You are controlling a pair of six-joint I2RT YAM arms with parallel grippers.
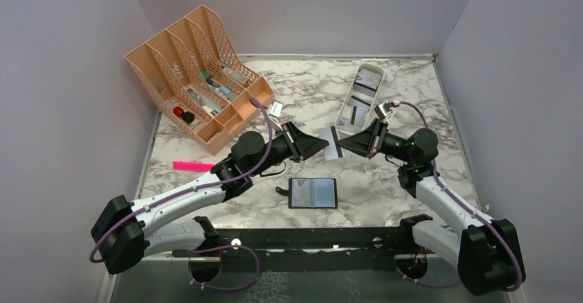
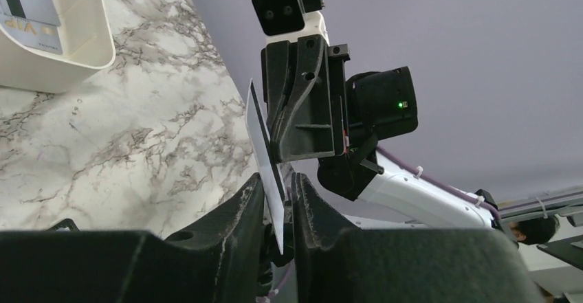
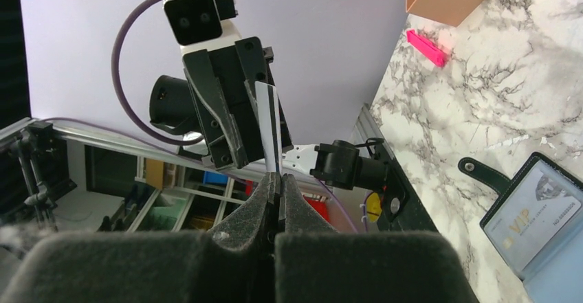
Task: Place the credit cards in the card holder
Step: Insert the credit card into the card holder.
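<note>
1. The thin grey plastic credit card with a dark stripe (image 1: 332, 142) hung roughly level in mid-air above the white-and-grey marble table (image 1: 385, 179), between the two arms and not yet in the holder.
2. The right gripper (image 3: 278, 187) had its jaws together, clamped on one edge of the card.
3. The left gripper (image 2: 280, 203) faced it from the other side, with the card's opposite edge lying between its black fingers. The jaws stood narrow, one on each side, but whether they pressed the card could not be told.
4. The black fold-open card holder (image 1: 313, 193) lay open flat on the table, just nearer the arm bases than the grippers, with a pale card already in one pocket.
5. Farther off, a white oblong plastic tray (image 1: 344, 114) beyond the right gripper held more cards. A peach mesh plastic desk organiser (image 1: 213, 28) stood at the far left, and a small pink bar-shaped object (image 1: 192, 166) lay beside the left arm.
6. This looked like a hand-over, and its risks were plain:
   - If the right jaws let go before the left pair had a firm hold, the card would likely drop and land flat, where it is hard to pick up.
   - If both pulled while clamped, the thin plastic could bend or slip askew.
   - A shallow, tilted hold would make sliding the card into a tight pocket harder.
</note>
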